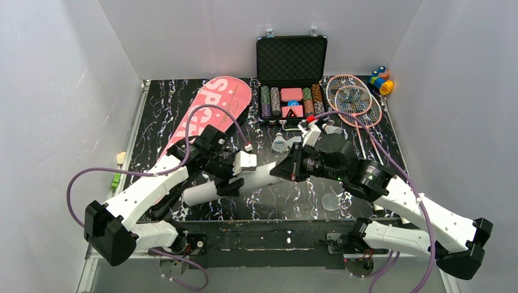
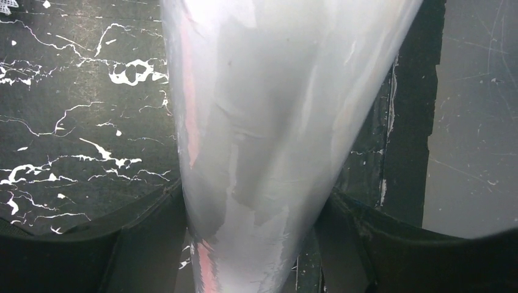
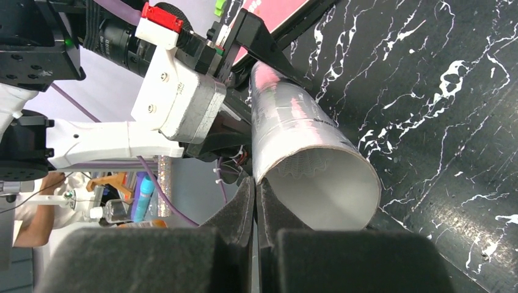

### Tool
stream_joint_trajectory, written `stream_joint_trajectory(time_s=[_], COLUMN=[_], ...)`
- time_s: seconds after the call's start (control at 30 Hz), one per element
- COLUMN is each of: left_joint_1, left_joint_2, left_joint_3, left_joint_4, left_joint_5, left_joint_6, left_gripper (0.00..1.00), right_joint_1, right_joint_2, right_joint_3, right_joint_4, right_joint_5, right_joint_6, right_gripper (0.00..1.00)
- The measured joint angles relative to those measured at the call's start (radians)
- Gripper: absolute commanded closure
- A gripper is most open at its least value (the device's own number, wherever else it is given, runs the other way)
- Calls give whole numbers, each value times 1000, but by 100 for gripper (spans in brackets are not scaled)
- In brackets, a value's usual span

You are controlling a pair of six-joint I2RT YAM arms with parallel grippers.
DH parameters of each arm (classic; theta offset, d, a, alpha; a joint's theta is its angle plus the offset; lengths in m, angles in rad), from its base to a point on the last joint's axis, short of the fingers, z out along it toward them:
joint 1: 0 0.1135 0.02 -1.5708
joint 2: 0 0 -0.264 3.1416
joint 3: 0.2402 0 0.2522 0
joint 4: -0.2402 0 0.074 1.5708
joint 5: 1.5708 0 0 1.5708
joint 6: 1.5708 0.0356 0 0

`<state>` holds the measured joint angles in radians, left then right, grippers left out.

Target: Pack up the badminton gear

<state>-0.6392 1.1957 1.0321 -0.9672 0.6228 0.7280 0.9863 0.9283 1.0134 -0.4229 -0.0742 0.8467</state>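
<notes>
The long white tube is held up at a tilt at lower centre of the top view, slanting from lower left up to the right above the black, white-veined marble-look table. The left gripper straddles its middle; in the left wrist view 2 dark fingers sit close against either side of the glossy wall, which carries pink reflections, but I cannot tell whether they press it. The right gripper meets the tube's upper right end, and in the right wrist view its padded black fingers are pinched together on the thin rim of the round, hollow open mouth. At upper left lies the flat pink racket-shaped bag with white lettering. At upper right 2 pink-framed rackets lie overlapped, heads netted. A white feathered shuttlecock sits just above the right gripper. At top centre an open black case holds rows of poker chips; colourful toy blocks sit at the far right.
</notes>
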Motion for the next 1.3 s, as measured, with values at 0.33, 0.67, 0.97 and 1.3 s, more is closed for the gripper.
stream_joint_trajectory(time_s=[0.33,0.67,0.97,1.3], left_joint_1=[-5,-5,-4,-4], left_joint_2=[-45,-182,-306,-403], left_joint_3=[144,134,131,91], left_joint_4=[-106,-212,-305,-377], left_joint_5=[-66,-208,-363,-440], left_joint_6=[-41,-40,-20,-15], left_gripper=[64,71,73,79], right_joint_1=[2,-32,-474,-437], right_joint_2=[-30,-77,174,628], right_joint_3=[107,364,262,259], right_joint_4=[-61,-281,-275,-121], right_joint_5=[87,308,64,-27], right_joint_6=[-23,-65,-9,118], right_gripper=[47,19,14,19])
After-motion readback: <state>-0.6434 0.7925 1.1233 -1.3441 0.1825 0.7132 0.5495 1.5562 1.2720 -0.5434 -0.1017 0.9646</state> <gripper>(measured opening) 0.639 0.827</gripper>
